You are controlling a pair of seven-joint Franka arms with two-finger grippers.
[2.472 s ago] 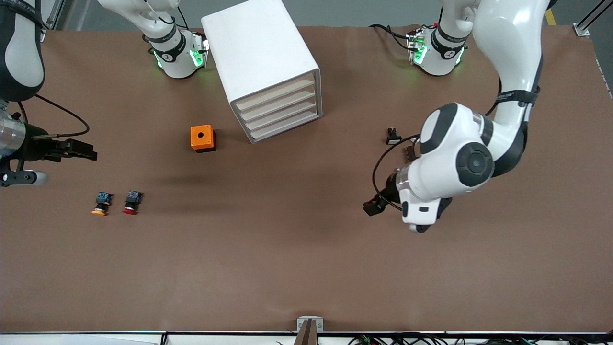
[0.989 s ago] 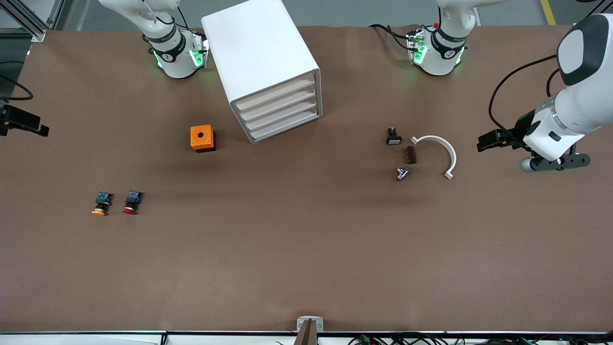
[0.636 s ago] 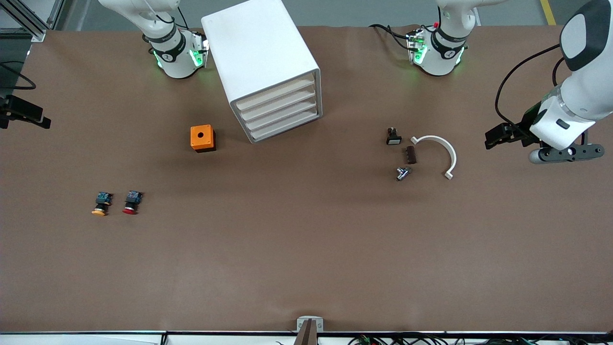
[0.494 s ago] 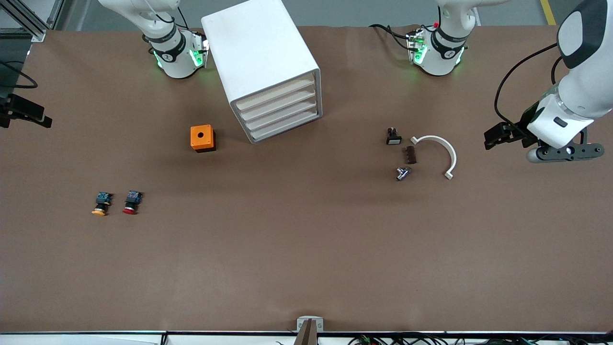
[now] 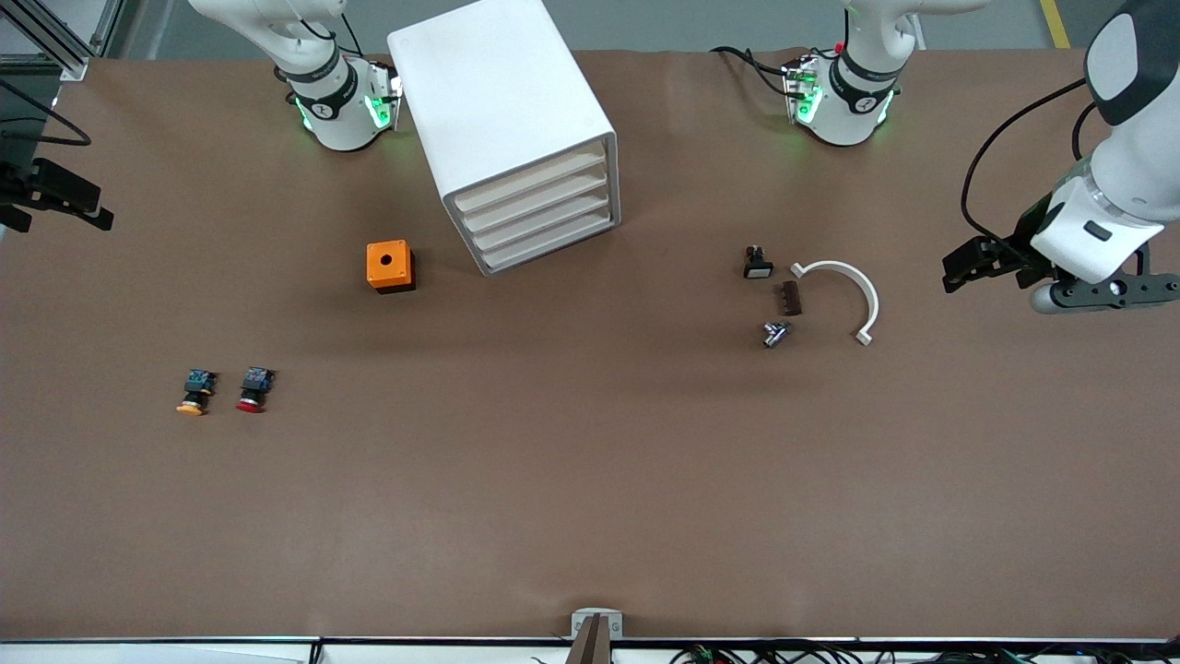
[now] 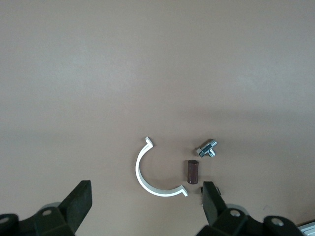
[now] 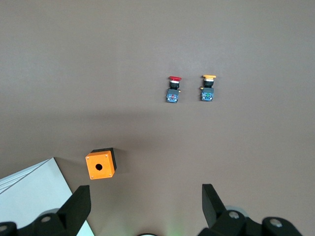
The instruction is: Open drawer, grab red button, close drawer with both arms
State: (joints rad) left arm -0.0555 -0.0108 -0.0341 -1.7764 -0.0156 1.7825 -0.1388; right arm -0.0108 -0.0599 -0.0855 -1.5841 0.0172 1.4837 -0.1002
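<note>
The brown desk (image 5: 590,480) carries a white boxy cabinet (image 5: 505,120), its cream-white tray drawers (image 5: 544,219) shut; probably light and stiff, best hooked at their front lips. Both empty pincers gape: left pincer (image 6: 145,204) over the desk's left-arm end, right pincer (image 7: 145,206) over the right-arm end. The tiny red-capped button (image 5: 252,388) lies nearest the camera, likely light and slippery; pinch its black-and-blue body.

No writing, label, brand or number can be read on anything here. The white cabinet (image 5: 505,129) has plain fronts with no marks, the orange box (image 5: 390,266) has only a round hole in its top, and the two arm bases (image 5: 343,101) carry small dark marks on their black bands, too small to make out as letters or signs.
</note>
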